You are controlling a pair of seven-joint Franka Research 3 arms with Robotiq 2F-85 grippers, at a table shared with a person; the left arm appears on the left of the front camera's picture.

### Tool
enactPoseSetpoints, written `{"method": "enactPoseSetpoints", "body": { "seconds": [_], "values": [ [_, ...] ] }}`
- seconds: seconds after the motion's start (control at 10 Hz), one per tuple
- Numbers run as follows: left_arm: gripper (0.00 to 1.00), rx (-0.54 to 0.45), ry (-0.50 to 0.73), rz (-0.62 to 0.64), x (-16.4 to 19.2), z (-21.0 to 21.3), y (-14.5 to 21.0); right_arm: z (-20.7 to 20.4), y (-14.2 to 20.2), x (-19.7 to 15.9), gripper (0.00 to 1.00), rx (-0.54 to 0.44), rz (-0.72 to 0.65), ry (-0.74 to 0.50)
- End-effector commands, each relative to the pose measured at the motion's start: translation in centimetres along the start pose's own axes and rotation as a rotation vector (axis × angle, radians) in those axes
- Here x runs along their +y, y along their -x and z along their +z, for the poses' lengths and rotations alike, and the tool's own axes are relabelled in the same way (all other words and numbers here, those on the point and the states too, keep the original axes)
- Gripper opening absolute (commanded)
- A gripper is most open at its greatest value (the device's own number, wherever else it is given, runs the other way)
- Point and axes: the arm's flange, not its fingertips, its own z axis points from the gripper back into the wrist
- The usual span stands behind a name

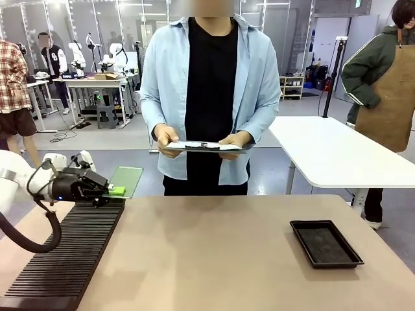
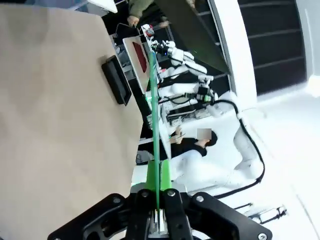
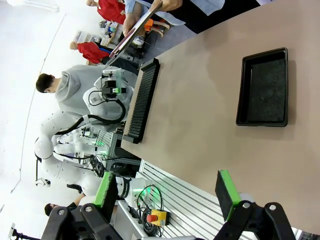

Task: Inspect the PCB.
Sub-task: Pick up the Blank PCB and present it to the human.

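Left gripper: black two-finger unit with green pads, pressed together on one edge of the PCB. The PCB is a thin flat green rectangular circuit board, held roughly level in the air above the far end of a long black ribbed rack.
Right gripper: spread, holding nothing, over the tan table.
Shallow black rectangular tray: on the table's right side.
Dark clipboard: in the person's hands.
Step, as judged: the board is being carried by the left gripper.
Next move calls for: moving the board on to where it is set down and released.

PCB edge-on in the left wrist view, black rack cut off bottom-left, clipboard print unreadable
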Motion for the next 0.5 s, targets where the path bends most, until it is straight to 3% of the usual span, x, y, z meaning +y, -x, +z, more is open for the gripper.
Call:
{"method": "enactPoseSetpoints", "body": {
  "seconds": [0.0, 0.2, 0.4],
  "values": [
    [0.03, 0.0, -0.016, 0.063, 0.5, -1.0, -1.6, 0.0, -0.1, 0.0, 1.0, -0.006, 0.02, -0.012],
    [0.03, 0.021, 0.035, 0.033, 0.1, -0.8, -1.8, 0.0, -0.1, 0.0, 1.0, -0.006, 0.02, -0.012],
    [0.03, 0.003, 0.002, 0.052, 1.5, -0.8, -0.3, 0.0, -0.1, 0.0, 1.0, -0.006, 0.02, -0.012]
  ]
}}
